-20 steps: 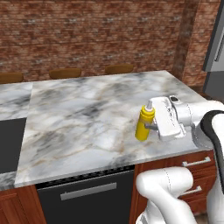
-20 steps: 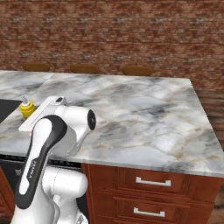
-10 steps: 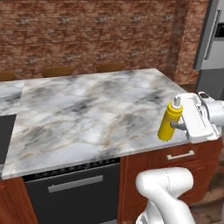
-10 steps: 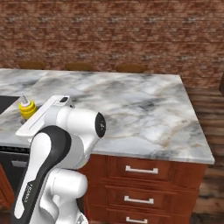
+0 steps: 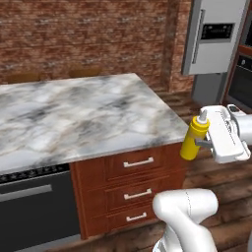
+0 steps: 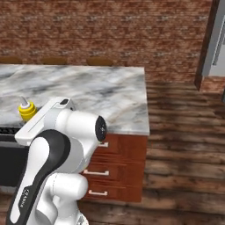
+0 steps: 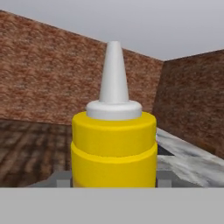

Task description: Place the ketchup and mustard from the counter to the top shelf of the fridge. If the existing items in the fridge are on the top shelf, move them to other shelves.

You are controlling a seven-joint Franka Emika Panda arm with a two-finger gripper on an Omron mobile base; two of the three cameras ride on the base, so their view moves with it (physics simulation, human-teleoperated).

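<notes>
Left base view: mustard bottle (image 5: 195, 141), yellow with a white nozzle, upright, clamped in the gripper (image 5: 203, 142) and carried in the air just off the corner of the marble counter (image 5: 74, 118), over the wood floor. The fridge (image 5: 212, 37), steel, stands well apart, up at the far right; its door looks shut from here. No ketchup visible on the stretch of counter shown.

Right base view: the arm's white bulk blocks most of the hand. Top of the mustard bottle (image 6: 27, 109) pokes out to the left of the arm, in front of the counter (image 6: 105, 94). A strip of the fridge (image 6: 217, 37) sits at the right edge, far across the floor.

Hand view: mustard bottle (image 7: 113, 142) dead centre, very close, nozzle up, jaws narrowed onto its body at either side. Brick wall behind.

Progress, as a judgement: mustard is lifted and in transit, not yet shelved. Left to do: reach the fridge, get at the top shelf, clear any items off it, place the mustard, then fetch the ketchup. Early stage.
</notes>
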